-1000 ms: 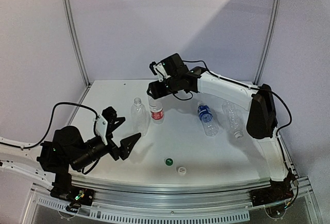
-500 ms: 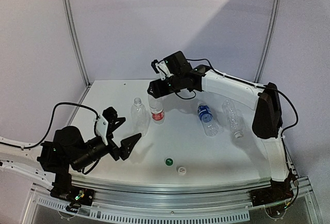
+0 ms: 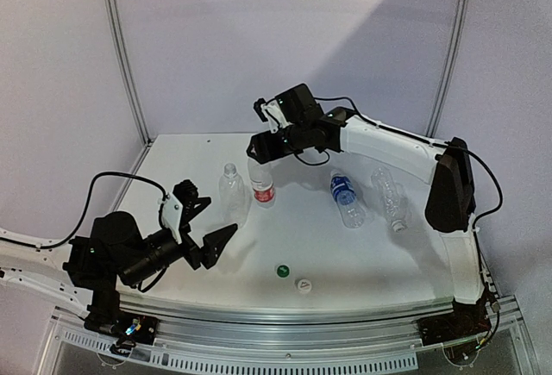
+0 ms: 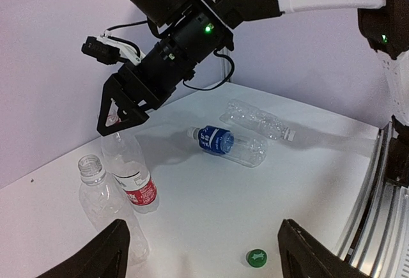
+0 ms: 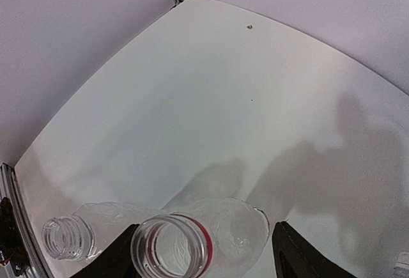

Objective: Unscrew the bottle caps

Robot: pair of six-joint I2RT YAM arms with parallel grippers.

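Right pincer (image 4: 121, 121) released (jaws spread). The red-label bottle's (image 4: 131, 169) open neck stands between its fingers, upright. Plain bottle (image 4: 102, 208) just beside it, also uncapped. Left pincer (image 3: 213, 218) released, empty. Green cap (image 4: 256, 257) lies ahead of it, with the white cap (image 3: 303, 284) next to that.

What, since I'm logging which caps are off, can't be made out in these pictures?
- Red-label bottle mouth, top view: hidden under the right end effector.
- Blue-label bottle neck: too small to tell capped or not.
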